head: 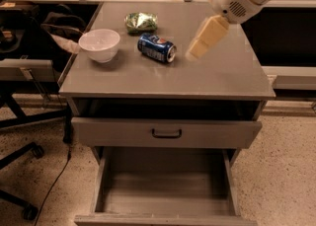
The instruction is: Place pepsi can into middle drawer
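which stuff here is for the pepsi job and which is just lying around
For the job: pepsi can, on its side on the cabinet top; middle drawer, open; gripper, over the top beside the can.
Lying about: white bowl; green snack bag.

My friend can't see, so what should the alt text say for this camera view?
A robot gripper hangs above a grey cabinet top, just right of a blue Pepsi can lying on its side. A white bowl and green bag sit nearby, and the drawer below is pulled open.
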Robot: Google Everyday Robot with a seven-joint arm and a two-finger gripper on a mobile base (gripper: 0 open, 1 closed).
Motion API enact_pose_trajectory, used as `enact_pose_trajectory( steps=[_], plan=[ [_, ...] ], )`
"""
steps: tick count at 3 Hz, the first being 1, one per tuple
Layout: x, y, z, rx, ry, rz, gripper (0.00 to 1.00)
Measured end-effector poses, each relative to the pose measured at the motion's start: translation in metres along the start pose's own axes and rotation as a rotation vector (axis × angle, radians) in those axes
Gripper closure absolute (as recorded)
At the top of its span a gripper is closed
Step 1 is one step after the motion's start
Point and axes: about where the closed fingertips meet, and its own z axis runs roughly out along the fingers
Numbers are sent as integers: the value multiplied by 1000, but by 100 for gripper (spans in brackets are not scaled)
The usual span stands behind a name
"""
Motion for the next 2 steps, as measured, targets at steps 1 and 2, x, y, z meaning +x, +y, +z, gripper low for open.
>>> enact_pose_trajectory(
  steps=[1,2],
  plan=[
    [-16,2,17,-26,-65,-7,0],
    [-16,2,18,-22,-66,2,0]
  ],
)
